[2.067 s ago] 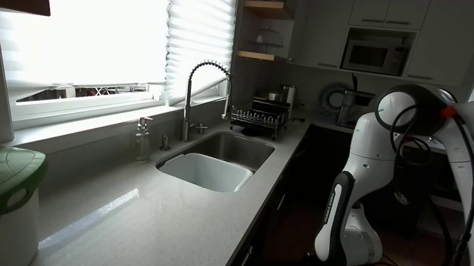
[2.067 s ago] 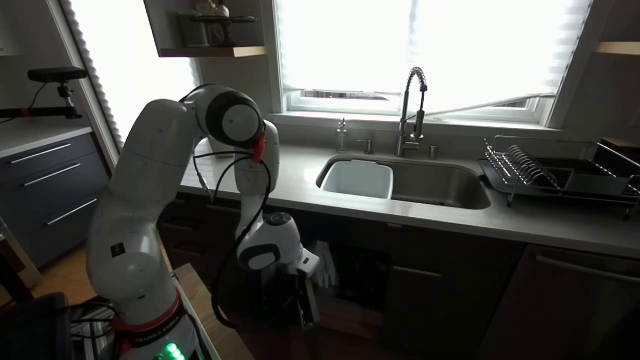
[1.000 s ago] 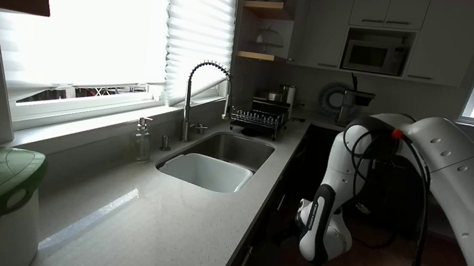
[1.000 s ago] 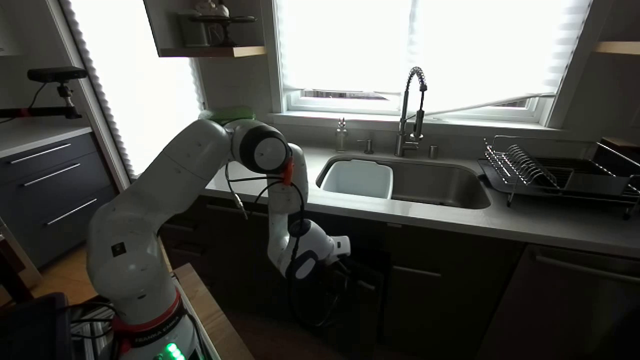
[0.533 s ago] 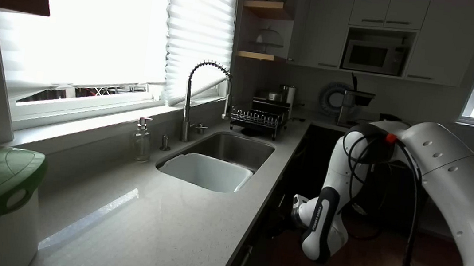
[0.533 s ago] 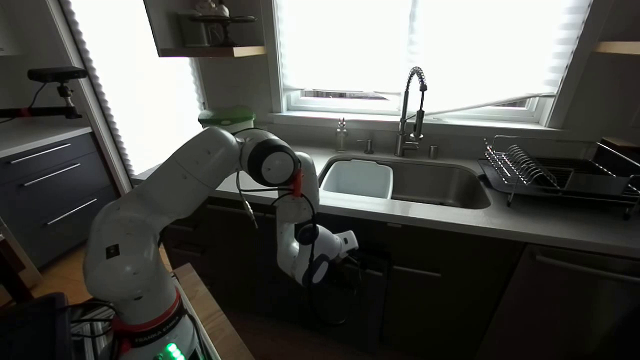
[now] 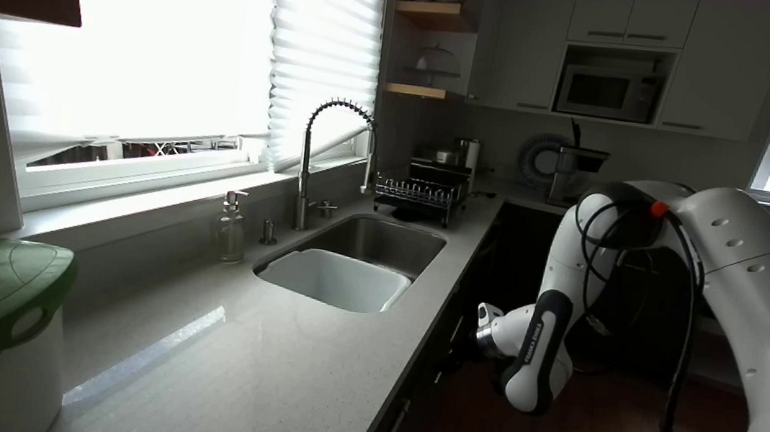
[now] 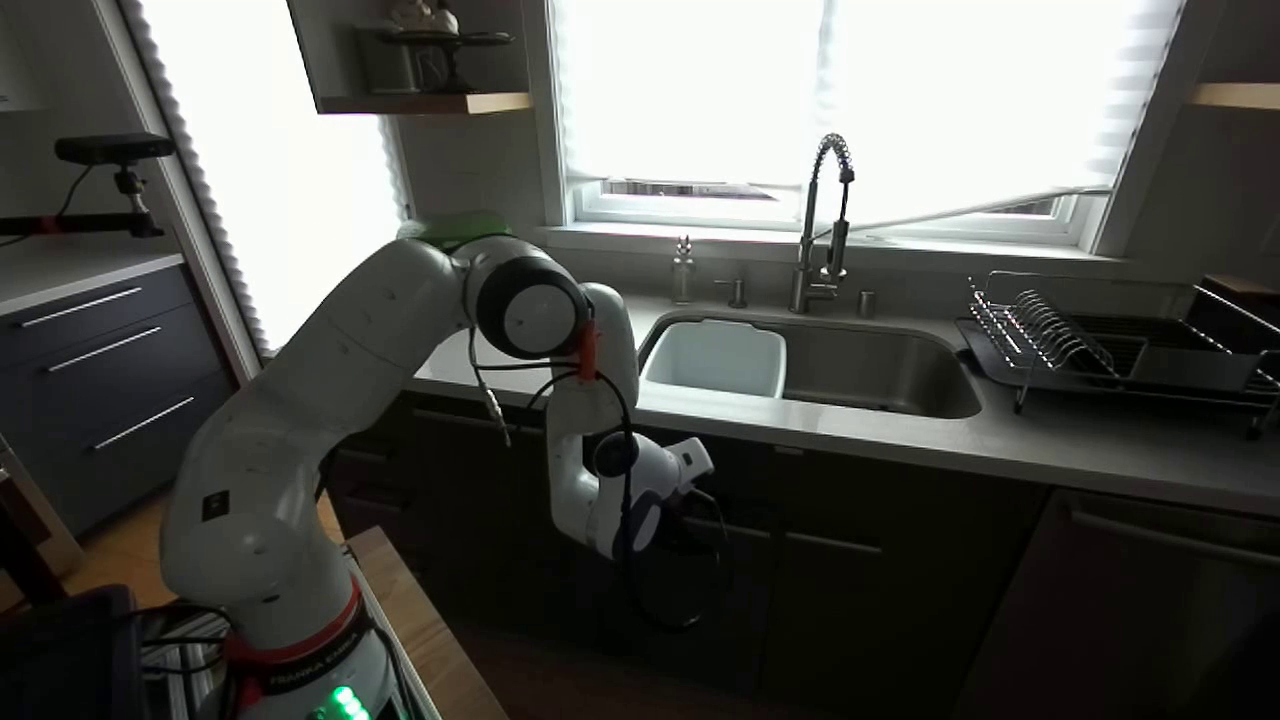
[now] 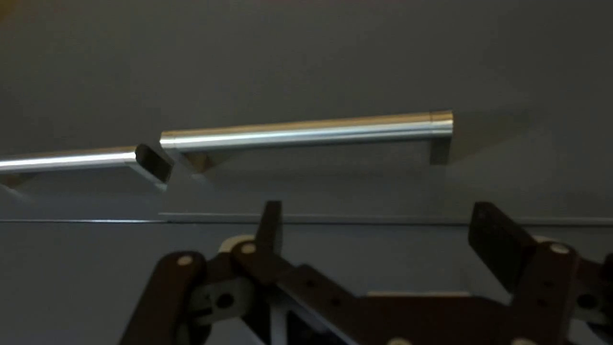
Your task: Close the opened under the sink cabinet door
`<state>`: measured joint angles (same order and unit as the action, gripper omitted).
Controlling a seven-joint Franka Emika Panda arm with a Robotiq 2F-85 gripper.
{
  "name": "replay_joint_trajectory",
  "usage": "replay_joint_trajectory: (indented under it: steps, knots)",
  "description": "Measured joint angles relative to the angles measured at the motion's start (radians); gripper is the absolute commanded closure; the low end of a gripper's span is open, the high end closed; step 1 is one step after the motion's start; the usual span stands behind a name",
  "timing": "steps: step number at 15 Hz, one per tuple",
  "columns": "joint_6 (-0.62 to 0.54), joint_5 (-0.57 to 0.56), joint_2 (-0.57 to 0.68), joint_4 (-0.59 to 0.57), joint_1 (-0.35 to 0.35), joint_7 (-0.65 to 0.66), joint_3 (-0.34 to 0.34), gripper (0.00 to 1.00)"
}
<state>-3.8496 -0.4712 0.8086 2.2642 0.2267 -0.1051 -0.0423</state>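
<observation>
The dark cabinet door (image 8: 670, 660) under the sink (image 8: 885, 350) lies about in line with the neighbouring front. Its bar handle (image 9: 306, 132) shows large in the wrist view, which seems upside down. A thin seam runs along the door's edge there; I cannot tell whether it is fully flush. My gripper (image 9: 376, 211) is open, with nothing between its fingers. It faces the door near the handle. In both exterior views the gripper (image 7: 460, 351) is dark against the cabinet fronts, so contact cannot be judged. The cabinet interior is hidden.
A neighbouring handle (image 9: 67, 160) sits beside the door's handle. The countertop edge (image 8: 760, 425) overhangs the cabinet fronts above my gripper. A dishwasher (image 8: 1130, 600) stands farther along the counter. A loose cable (image 8: 690, 625) hangs from my arm near the door.
The door stood open about two seconds ago, showing the inside and white gloves. It has swung in against the cabinet. My arm moved toward the cabinet, then slightly up and back.
</observation>
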Motion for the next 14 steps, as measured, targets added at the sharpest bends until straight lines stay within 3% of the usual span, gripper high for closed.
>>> replay_joint_trajectory:
  steps: [3,6,11,14]
  knots:
    - [0.005,-0.014,-0.078,0.059,0.008,0.000,-0.001,0.00]
    - [0.079,0.088,-0.173,0.133,-0.013,-0.001,-0.032,0.00]
    - [0.353,0.272,-0.374,0.267,-0.078,-0.005,-0.093,0.00]
    - [0.581,0.373,-0.513,0.333,-0.185,-0.018,-0.197,0.00]
